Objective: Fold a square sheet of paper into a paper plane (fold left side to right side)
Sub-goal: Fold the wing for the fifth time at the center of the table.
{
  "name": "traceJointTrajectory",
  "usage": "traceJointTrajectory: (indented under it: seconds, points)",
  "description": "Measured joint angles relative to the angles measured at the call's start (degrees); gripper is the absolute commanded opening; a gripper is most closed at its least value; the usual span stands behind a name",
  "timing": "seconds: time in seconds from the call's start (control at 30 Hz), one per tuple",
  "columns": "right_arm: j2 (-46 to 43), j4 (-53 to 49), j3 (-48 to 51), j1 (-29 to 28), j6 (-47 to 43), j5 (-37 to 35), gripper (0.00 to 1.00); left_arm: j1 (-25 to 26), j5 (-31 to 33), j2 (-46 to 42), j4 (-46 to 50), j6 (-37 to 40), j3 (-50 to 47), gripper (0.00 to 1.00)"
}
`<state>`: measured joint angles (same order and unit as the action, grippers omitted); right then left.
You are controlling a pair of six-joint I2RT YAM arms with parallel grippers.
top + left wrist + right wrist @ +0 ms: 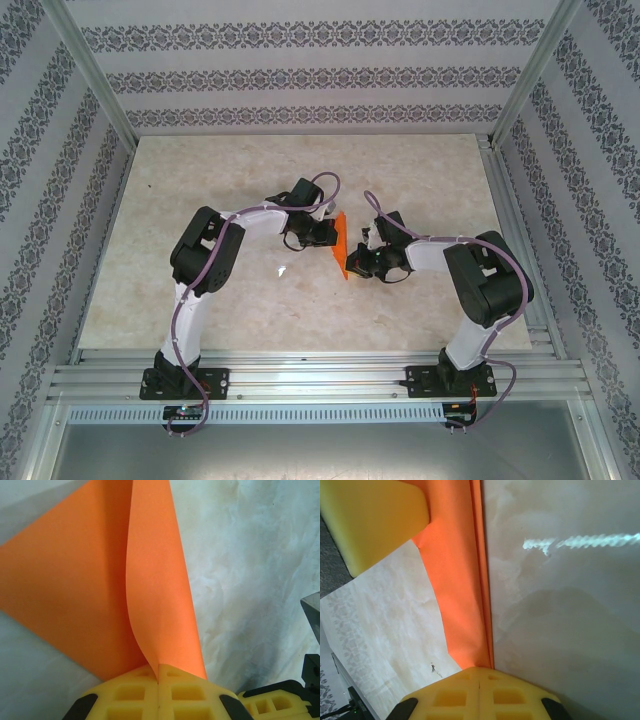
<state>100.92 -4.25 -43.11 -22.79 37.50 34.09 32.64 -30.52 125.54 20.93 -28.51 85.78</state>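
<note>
Both claws are shut on the paper (341, 245), one from each side. The left claw (322, 232) pinches it at one end and the right claw (358, 262) at the other. The paper stands up on edge between them, and I can't tell if its lower edge touches the desk (250, 310).

Left wrist view: the left claw (158, 672) has its jaws pressed together on a corner. The paper fans up and away ahead of it in two layers. One wide flap spreads to the claw's left, and a narrower curled flap rises straight ahead. They don't lie flat on each other.

Right wrist view: the right claw (479, 672) has its jaws together on a narrow folded strip that runs straight ahead of it. A yellow pad (370, 520), the left claw's I think, sits on the far end of that strip.

Step, my read: mid-fold. There are creases already, it's no longer a flat square and not a dart yet. The left-over-right fold isn't closed.

Next I need to bring the left claw's side across to the right one. The loose flap's edge has to line up before anything gets pressed. Then lay the paper on the desk and crease it. The sheet is thin and held at both ends, so pulling the claws apart could tear it.
</note>
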Motion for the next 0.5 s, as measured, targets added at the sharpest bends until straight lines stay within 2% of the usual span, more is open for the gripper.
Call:
traceJointTrajectory:
  seconds: [0.5]
  points:
    - [-4.1,-2.1,0.5,-1.6,-0.1,-3.2,0.07,0.0,0.0,-1.2,-6.6,-0.3,-4.8,0.01]
